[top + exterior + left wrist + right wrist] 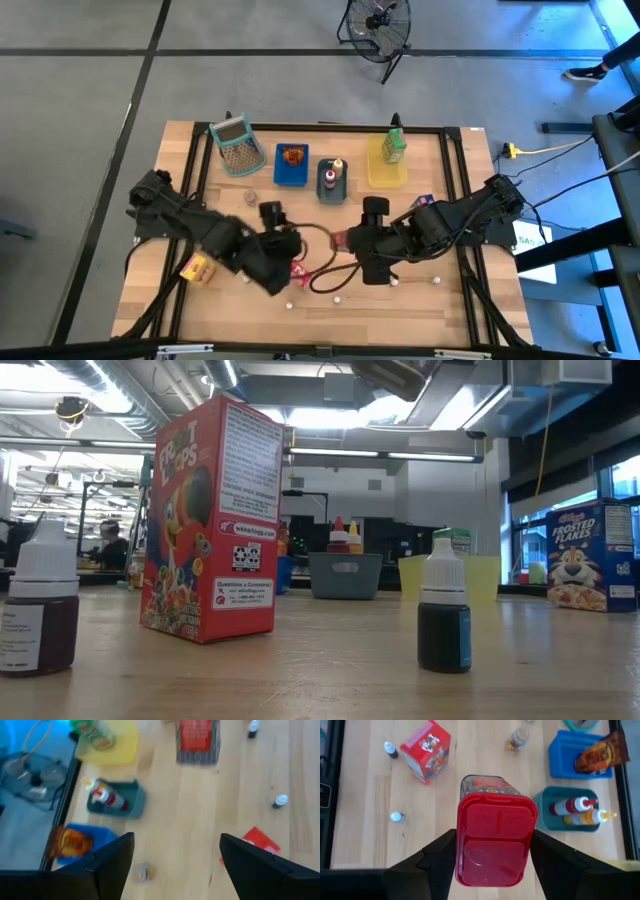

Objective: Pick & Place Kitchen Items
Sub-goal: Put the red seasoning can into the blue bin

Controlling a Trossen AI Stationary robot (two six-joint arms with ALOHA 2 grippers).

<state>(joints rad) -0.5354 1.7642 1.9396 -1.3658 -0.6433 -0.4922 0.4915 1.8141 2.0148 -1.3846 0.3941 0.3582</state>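
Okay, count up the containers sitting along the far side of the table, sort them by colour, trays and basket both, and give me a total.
blue rectangular plastic tray: 1
grey rectangular plastic tray: 1
yellow rectangular plastic tray: 1
grey-green perforated mesh basket: 1
Total: 4

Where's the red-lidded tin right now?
In the right wrist view, the red-lidded tin sits between the right gripper's jaws, near the table's middle, with the grey tray of sauce bottles beside it.
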